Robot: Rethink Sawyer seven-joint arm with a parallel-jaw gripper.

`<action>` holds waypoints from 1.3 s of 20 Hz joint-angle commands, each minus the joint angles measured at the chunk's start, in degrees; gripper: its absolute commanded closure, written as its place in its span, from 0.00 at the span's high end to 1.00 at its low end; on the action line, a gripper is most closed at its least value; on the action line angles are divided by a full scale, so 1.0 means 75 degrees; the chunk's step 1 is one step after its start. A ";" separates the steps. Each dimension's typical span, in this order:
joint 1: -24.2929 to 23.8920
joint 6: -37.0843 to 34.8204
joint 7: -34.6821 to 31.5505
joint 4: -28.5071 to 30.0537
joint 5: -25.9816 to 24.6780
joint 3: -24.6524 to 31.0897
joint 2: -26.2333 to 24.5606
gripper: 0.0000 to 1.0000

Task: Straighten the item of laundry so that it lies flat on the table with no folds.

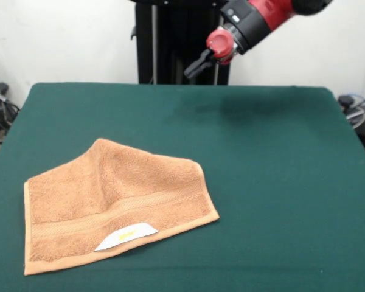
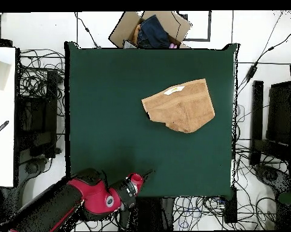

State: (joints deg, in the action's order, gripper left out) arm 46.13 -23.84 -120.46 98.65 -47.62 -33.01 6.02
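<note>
The orange-tan towel [image 1: 115,204] lies on the green table [image 1: 267,182] at the front left in the front view. It is folded over itself, with a ridge running through the middle and one side tucked under. Its woven band and white label with a yellow mark [image 1: 126,236] face the near edge. In the overhead view the towel [image 2: 180,106] sits toward the upper right of the table [image 2: 111,121]. My gripper [image 1: 196,66] hangs above the far edge of the table, well away from the towel and empty; it also shows in the overhead view [image 2: 144,176] at the table's bottom edge.
A cardboard box with dark clothes [image 2: 151,30] stands off the table's top edge in the overhead view. Cables and equipment [image 2: 39,109] lie on the floor on both sides. The pedestal [image 1: 170,42] stands behind the table.
</note>
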 commanded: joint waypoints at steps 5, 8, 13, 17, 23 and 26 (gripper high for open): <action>0.0281 0.0717 -0.2530 -0.0547 0.1170 0.0267 -0.0728 1.00; 0.0266 0.0728 -0.2469 -0.0601 0.1361 0.0230 -0.0768 1.00; 0.0114 0.0705 -0.2254 -0.0799 0.1639 0.0243 -0.0833 1.00; -0.0041 0.0718 -0.2037 -0.0896 0.1796 0.0307 -0.0826 1.00; -0.0152 0.0762 -0.1879 -0.1172 0.1949 0.0360 -0.1004 1.00; -0.0166 0.0687 -0.1823 -0.1321 0.2018 0.0409 -0.1076 1.00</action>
State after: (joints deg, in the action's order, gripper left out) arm 46.57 -23.84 -120.46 96.91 -38.08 -33.58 0.35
